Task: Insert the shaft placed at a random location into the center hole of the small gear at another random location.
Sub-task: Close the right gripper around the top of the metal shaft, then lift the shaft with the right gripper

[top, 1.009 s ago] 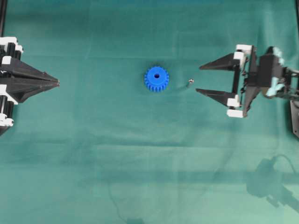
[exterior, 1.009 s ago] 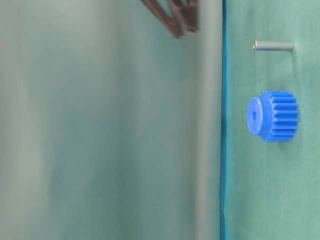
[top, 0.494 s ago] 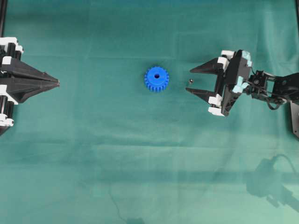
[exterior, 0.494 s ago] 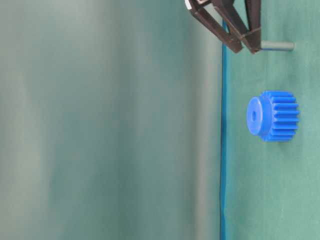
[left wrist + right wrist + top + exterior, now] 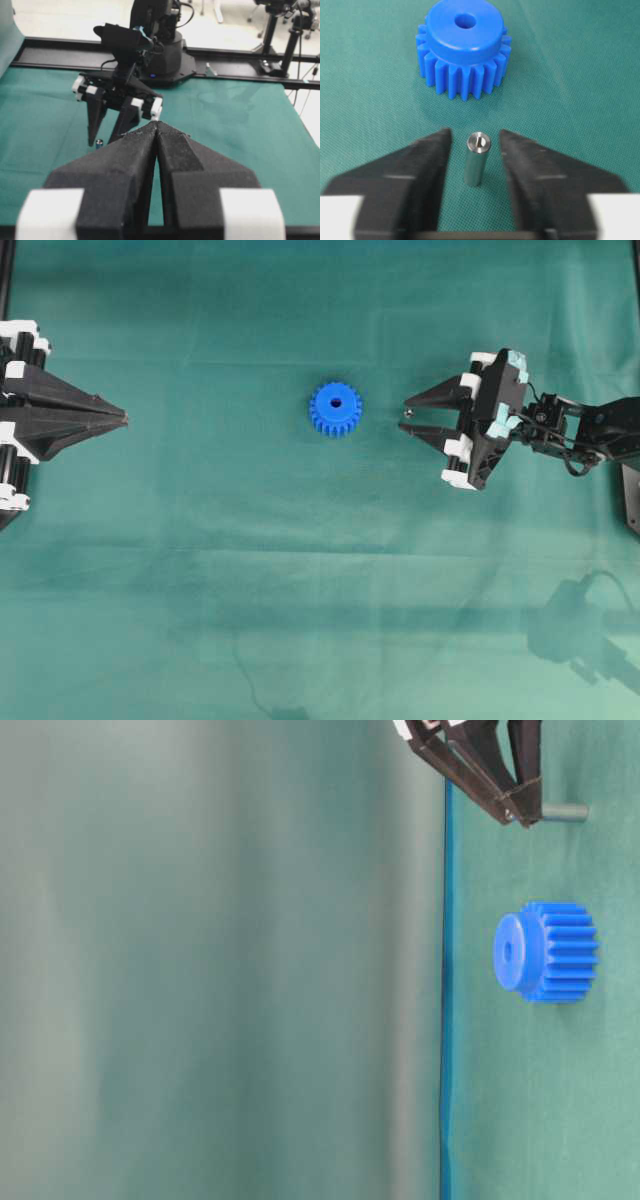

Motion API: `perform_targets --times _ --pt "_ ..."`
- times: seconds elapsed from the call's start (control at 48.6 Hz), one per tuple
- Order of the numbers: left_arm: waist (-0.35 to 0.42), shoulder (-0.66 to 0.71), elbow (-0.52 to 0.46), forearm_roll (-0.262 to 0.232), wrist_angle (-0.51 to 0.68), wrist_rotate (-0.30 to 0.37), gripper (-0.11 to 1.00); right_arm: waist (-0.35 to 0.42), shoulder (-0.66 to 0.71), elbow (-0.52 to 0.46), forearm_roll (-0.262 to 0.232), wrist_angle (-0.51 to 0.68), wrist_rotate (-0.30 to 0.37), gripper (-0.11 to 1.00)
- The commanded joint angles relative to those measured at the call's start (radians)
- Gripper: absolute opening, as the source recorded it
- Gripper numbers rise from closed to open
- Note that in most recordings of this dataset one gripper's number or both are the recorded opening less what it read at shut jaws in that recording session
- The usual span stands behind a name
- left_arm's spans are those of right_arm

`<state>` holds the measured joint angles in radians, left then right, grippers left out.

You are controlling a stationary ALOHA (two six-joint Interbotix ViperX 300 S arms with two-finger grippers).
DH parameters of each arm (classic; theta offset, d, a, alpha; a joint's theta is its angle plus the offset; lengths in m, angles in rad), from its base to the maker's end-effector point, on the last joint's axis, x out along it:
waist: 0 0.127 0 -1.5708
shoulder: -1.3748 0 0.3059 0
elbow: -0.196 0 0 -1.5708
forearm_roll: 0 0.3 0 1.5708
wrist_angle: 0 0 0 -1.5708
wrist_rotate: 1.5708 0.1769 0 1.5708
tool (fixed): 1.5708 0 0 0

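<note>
Fingers [image 5: 530,170] of the right gripper [image 5: 407,413] flank the upright shaft [image 5: 476,159] with slim gaps, not yet pinching, beside the gear [image 5: 335,409] on the green worktop [image 5: 300,570]; left gripper [image 5: 122,418] fingers pressed together.

I'm working in a robotics lab: my surface [image 5: 240,115] wears a green cloth, a black rail [image 5: 65,50] frames its far edge, and beyond it camera stands [image 5: 292,35] sit on a pale floor [image 5: 75,20].
</note>
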<state>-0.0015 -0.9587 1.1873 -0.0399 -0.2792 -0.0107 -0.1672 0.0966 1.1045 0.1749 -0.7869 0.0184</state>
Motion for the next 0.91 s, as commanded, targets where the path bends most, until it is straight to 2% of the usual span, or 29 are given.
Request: perform_targets --times 0.0,0.062,0.082,0.35,0.474,0.577,0.886 --pt "-0.002 0.006 -0.008 -0.002 -0.005 -0.002 0.0 0.005 -0.008 -0.011 -0.005 -0.012 0.003 0.29" --pt "0.0 0.005 -0.008 -0.003 -0.005 -0.003 0.0 0.006 -0.008 -0.008 -0.005 -0.018 0.003 0.15" --pt "0.0 0.005 -0.008 -0.003 -0.005 -0.003 0.0 0.006 -0.008 -0.008 -0.005 -0.021 0.003 0.14" --pt "0.0 0.002 -0.008 -0.002 -0.005 -0.003 0.0 0.006 -0.017 -0.011 0.0 -0.034 0.005 0.14" --pt "0.0 0.002 -0.008 -0.003 -0.005 -0.003 0.0 0.006 -0.067 -0.012 0.005 -0.017 0.006 0.14" --pt "0.0 -0.002 -0.009 -0.003 -0.006 -0.003 0.0 0.006 -0.143 -0.015 0.005 0.037 0.005 0.14" --pt "0.0 -0.002 -0.009 -0.005 -0.008 -0.005 0.0 0.006 -0.396 -0.048 -0.002 0.304 -0.008 0.14"
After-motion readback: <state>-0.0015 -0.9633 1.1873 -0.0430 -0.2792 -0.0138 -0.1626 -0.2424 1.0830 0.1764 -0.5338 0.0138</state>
